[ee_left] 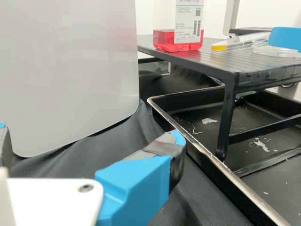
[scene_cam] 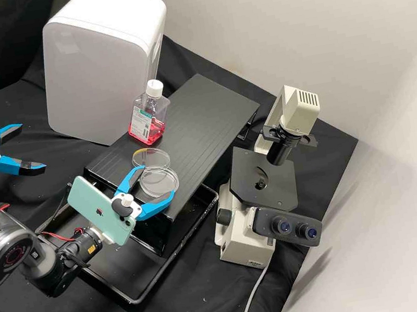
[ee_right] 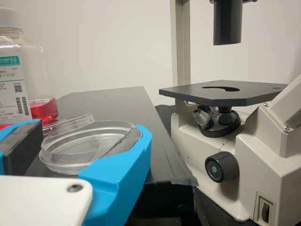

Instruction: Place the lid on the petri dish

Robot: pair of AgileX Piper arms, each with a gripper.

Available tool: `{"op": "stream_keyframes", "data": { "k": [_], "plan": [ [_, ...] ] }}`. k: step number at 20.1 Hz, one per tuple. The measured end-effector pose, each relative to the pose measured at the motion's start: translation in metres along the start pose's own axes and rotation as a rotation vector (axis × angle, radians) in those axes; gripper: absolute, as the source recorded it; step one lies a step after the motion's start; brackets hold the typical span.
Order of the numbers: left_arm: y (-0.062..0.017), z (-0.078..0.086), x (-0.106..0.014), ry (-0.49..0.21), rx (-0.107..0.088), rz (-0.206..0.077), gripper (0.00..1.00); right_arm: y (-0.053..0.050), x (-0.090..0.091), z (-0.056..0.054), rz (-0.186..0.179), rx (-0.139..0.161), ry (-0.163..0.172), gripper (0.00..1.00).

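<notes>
Two clear round pieces lie on the black raised platform [scene_cam: 203, 120]. The nearer is a shallow petri dish [scene_cam: 159, 183] [ee_right: 87, 146]. Just behind it is a second clear piece with a yellowish rim [scene_cam: 151, 158] [ee_right: 70, 123], tilted against the first. My right gripper [scene_cam: 157, 183] [ee_right: 80, 141] is open, with one blue finger on either side of the nearer dish, close to its rim. My left gripper [scene_cam: 27, 146] [ee_left: 89, 134] hangs open and empty at the far left, in front of the white box, well away from the dishes.
A culture flask with red liquid [scene_cam: 146, 115] [ee_left: 181, 33] stands on the platform behind the dishes. The platform sits in a black tray [scene_cam: 134, 289] [ee_left: 188, 136]. A white box [scene_cam: 103, 56] is at the back left. A microscope [scene_cam: 271, 183] [ee_right: 235, 141] stands to the right.
</notes>
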Motion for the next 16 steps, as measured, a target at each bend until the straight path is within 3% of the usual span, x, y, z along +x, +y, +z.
{"op": "stream_keyframes", "data": {
  "k": [16],
  "plan": [
    [0.0016,-0.0014,0.0014,0.033,-0.019,0.012,1.00,-0.0016,-0.0017,-0.0083,-0.020,-0.003,0.034,1.00]
  ]
}}
